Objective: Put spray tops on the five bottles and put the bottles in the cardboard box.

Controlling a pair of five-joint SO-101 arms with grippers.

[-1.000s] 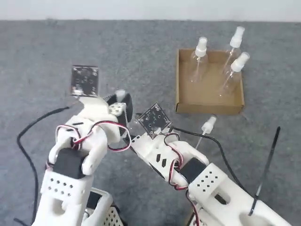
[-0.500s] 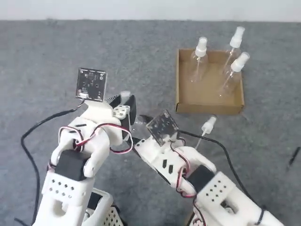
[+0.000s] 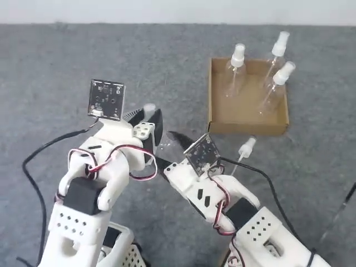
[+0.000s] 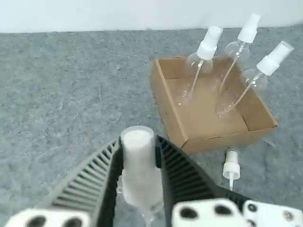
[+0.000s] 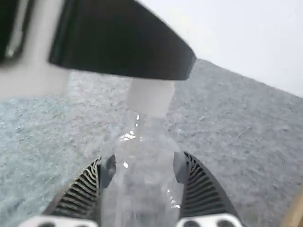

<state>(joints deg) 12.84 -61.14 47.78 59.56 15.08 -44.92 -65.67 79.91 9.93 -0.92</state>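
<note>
3 capped bottles lean inside the cardboard box. 1 loose spray top lies on the grey table just in front of the box, beside a black cable. The left gripper pinches the white top of a clear bottle, and the right gripper is clamped on that bottle's body. The right wrist view shows the body plainly; in the high view the 2 arms crowd over it.

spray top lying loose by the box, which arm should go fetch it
Left, probably. The right claw clasps the bottle by its body, leaving the neck free; the left claw pinches the spray top already on that neck, so it has to let go anyway.
</note>
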